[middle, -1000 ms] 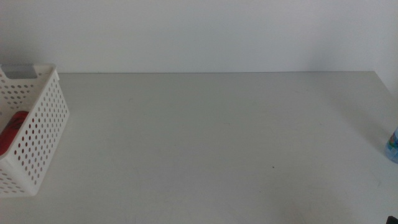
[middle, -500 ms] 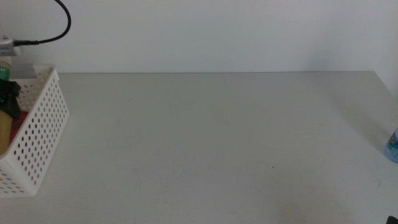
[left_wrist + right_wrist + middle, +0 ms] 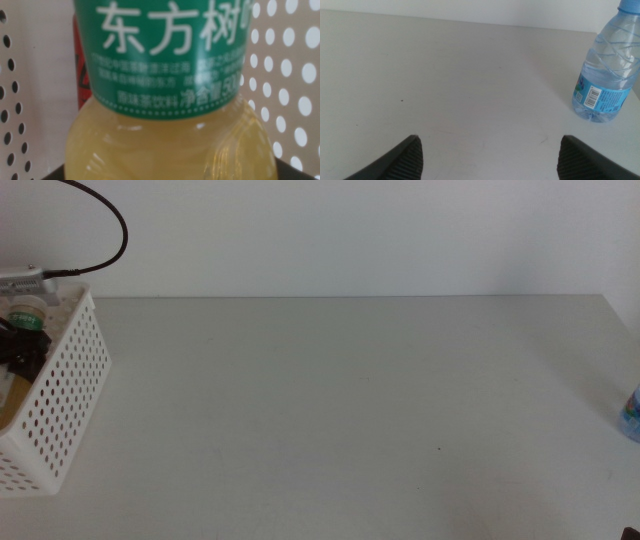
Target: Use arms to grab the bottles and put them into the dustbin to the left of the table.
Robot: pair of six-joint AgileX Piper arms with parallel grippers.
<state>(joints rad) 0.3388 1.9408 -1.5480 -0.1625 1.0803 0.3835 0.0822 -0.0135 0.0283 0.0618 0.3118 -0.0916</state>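
White perforated dustbin (image 3: 70,395) at your worktop's (image 3: 350,410) left edge contains the left hand (image 3: 20,352), closed on the yellow tea bottle (image 3: 24,315). Left wrist: tea bottle (image 3: 165,95) beside red can (image 3: 80,70). Right wrist: right hand (image 3: 487,157) wide open, empty, near the upright water bottle (image 3: 607,70).

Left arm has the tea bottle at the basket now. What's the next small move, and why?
Probably open the left gripper: its yellow tea bottle already hangs inside the dustbin, perforated walls on both sides, red can behind it. The right gripper waits open near the clear bottle.
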